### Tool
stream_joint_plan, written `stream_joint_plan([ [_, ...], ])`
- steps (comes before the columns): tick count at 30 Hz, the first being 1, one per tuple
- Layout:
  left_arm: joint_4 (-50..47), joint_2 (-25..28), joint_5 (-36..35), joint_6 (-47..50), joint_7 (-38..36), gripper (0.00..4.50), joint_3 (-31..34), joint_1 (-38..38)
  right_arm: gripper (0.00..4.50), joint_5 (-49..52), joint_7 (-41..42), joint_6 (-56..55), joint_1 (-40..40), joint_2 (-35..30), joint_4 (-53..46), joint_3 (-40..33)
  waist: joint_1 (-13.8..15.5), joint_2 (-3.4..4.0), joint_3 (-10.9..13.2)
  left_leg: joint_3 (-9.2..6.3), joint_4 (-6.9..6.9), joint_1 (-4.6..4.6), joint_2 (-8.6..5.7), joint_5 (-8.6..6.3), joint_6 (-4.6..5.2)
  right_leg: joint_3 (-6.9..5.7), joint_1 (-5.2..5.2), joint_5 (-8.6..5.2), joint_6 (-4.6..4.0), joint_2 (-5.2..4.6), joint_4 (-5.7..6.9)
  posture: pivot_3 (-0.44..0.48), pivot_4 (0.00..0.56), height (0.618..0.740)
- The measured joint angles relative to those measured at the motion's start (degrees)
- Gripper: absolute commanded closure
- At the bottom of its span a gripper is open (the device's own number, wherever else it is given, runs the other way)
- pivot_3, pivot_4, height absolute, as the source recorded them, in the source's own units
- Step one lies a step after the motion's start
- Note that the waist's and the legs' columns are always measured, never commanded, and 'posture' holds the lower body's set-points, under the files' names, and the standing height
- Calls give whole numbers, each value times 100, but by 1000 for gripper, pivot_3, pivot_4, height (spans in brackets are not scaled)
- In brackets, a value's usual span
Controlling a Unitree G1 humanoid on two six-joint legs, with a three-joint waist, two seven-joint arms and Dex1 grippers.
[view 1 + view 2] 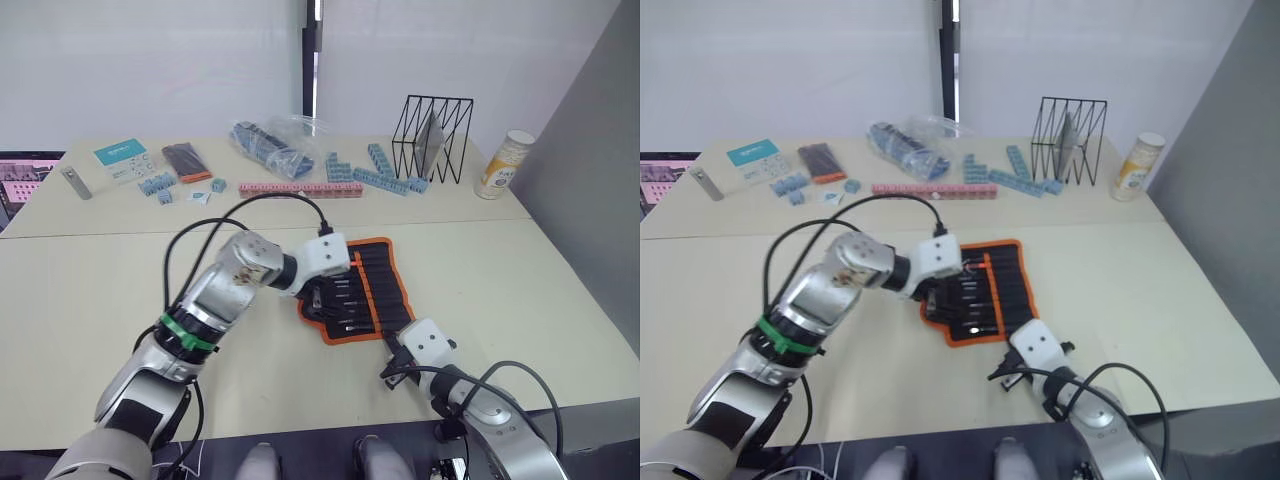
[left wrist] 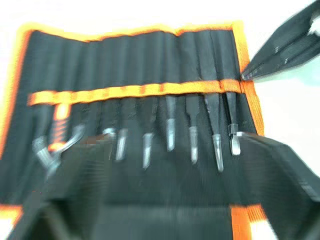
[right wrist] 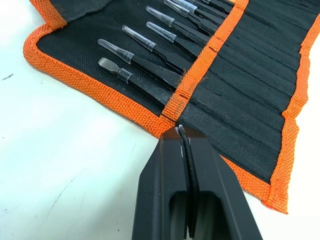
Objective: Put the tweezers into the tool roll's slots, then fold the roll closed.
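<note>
Tweezers [image 3: 150,65] sit tucked under the orange strip, clear-capped tips out, in the tool roll [image 1: 375,285] lying open mid-table. Right gripper [image 3: 181,131], fingers pressed together, pins the woven orange hem (probably to steady it). Left gripper [image 2: 165,200], fingers spread wide, hovers above the roll.

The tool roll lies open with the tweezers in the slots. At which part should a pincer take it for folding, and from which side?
Probably the tool roll is best gripped at its orange edging on the short end near the right pincer, coming low from that side. The edge there is thin, bare and flat on the table; the tweezers already sit under the orange strip.
</note>
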Motion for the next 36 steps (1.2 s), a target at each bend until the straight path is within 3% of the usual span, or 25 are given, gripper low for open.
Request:
stream_joint_plan([
  [5,-97,441,-491,-500,320,19,1233,1101,4500,127,0,-164,152,64,-49,-141,-63,5,4,0,-1,-1,4,0,0,0,-6,-1,-4,2,6,0,150,737],
  [11,30,489,-830,-1763,785,19,2369,2309,4500,302,2,-348,336,124,-441,-433,-57,7,7,0,0,-1,4,0,0,-1,-7,1,-7,0,7,0,150,737],
  [16,119,589,-1390,-2191,754,0,3196,3202,2977,521,-58,-371,430,211,-878,-922,-70,8,8,1,0,1,7,0,0,-1,-7,0,-9,2,7,0,150,737],
  [24,120,728,-1824,-2400,806,0,3803,3961,205,982,-104,-366,577,388,-719,-1686,-47,10,8,3,0,8,9,1,0,-1,-3,-8,-30,1,9,0,150,737],
  [25,105,728,-1863,-2423,850,0,3839,4002,15,1013,-95,-375,604,374,-599,-1781,-50,10,8,5,0,10,10,0,0,-1,-1,-11,-36,1,10,0,150,737],
  [30,-108,730,-1972,-2488,1119,0,3920,4143,15,1010,100,-423,632,136,-189,-1760,-74,13,10,5,0,12,13,0,0,-1,-3,-10,-38,4,15,0,150,737],
  [36,-380,835,-2015,-2488,1084,0,3877,4491,15,430,314,-290,206,-253,-413,-296,-143,13,11,8,-1,18,27,0,0,0,-8,-13,-57,19,15,0,150,737],
])
